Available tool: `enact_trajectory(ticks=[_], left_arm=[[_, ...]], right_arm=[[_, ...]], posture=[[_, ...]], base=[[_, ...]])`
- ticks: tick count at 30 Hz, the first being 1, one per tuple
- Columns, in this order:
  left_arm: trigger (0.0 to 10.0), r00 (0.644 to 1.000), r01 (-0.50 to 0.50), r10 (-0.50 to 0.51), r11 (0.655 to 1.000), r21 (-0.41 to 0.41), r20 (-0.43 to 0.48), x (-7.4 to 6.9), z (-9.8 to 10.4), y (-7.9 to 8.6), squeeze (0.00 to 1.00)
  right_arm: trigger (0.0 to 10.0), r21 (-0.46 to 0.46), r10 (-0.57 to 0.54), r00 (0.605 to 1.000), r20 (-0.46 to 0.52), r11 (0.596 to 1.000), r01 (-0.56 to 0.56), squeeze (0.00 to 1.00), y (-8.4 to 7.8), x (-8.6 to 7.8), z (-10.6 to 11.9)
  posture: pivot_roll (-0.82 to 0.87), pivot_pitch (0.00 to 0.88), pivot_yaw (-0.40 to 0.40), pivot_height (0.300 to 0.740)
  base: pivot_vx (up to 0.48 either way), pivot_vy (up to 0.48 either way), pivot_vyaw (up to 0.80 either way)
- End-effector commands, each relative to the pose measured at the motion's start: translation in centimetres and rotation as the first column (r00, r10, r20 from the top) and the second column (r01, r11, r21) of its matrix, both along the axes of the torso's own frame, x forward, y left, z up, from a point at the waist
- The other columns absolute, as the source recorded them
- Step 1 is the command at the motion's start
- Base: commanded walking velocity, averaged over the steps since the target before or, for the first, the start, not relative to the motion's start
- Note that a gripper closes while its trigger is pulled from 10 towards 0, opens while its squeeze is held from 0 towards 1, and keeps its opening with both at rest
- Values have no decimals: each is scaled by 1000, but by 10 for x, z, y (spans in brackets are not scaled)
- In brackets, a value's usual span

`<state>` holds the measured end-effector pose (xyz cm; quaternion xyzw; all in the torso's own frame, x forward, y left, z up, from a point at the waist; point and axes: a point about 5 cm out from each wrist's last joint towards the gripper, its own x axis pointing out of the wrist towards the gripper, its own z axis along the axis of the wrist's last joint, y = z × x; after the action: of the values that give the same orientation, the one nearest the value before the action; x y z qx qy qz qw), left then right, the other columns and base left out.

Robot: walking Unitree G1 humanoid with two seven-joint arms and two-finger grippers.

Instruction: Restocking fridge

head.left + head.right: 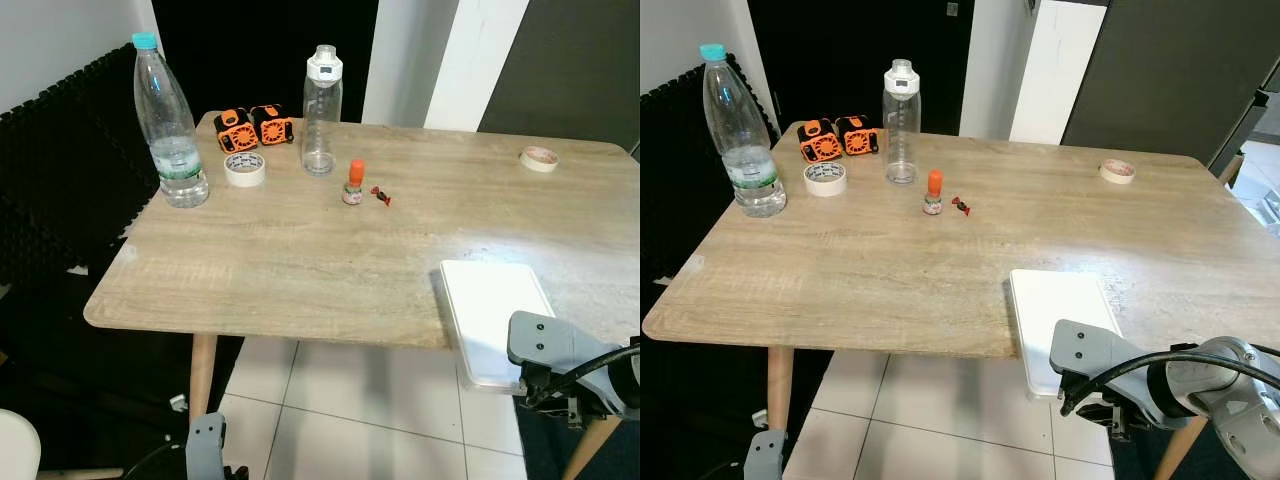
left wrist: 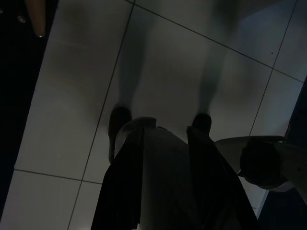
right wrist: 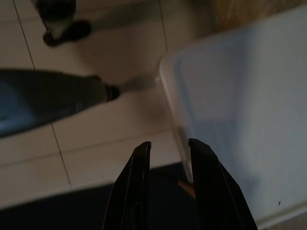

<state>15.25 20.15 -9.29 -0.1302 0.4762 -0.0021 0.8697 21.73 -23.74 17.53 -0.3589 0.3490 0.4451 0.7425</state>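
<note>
Bottles stand at the table's (image 1: 300, 260) far left: a water bottle (image 1: 168, 125) near the left edge and an empty clear bottle (image 1: 322, 98) further in. Well apart from them, the right gripper (image 3: 168, 148) hovers above the near right edge, beside an overhanging white tray (image 1: 495, 310), fingers slightly parted, holding nothing. The left gripper (image 2: 160, 127) hangs over the tiled floor (image 2: 72, 96), fingers apart.

A room in a home or small studio: a wooden table (image 1: 300, 260) on a white tiled floor (image 1: 340, 400), black foam panels (image 1: 60, 170) along 1 wall, and household odds on top, namely 2 bottles (image 1: 170, 125), tape rolls (image 1: 244, 168) and a white tray (image 1: 495, 315).
</note>
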Motion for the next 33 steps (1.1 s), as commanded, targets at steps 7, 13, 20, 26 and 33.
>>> enact_trajectory(ticks=[7, 13, 20, 26, 33], left_arm=[[10000, 1000, 22, -22, 1000, -6, -7, -1, -1, -4, 0], [10000, 1000, 29, -29, 999, -17, -8, -2, -2, -8, 0], [10000, 999, 43, -43, 999, -19, -14, -3, -2, -8, 0], [10000, 998, 56, -56, 998, -15, -12, 0, -1, -7, 0], [10000, 998, 68, -68, 998, -16, -8, 2, 0, -8, 0]], right_arm=[[10000, 259, 0, 984, 178, 965, -47, 0, 3, 3, 43], [10000, 659, -363, 857, 367, 751, 36, 0, -53, -3, 87], [10000, 835, -608, 721, 332, 545, 74, 800, -102, -36, 91], [10000, 957, -768, 597, 234, 291, -1, 1000, -144, -96, 82], [10000, 997, -856, 516, -17, 22, 70, 1000, -162, -150, 31]], posture=[[-46, 0, -53, 740], [-70, 0, -61, 740], [-106, 0, -36, 740], [-125, 0, -24, 740], [-146, 0, -17, 740]], base=[[0, 0, 0], [0, 0, 0], [0, 0, 0], [0, 0, 0], [0, 0, 0]])
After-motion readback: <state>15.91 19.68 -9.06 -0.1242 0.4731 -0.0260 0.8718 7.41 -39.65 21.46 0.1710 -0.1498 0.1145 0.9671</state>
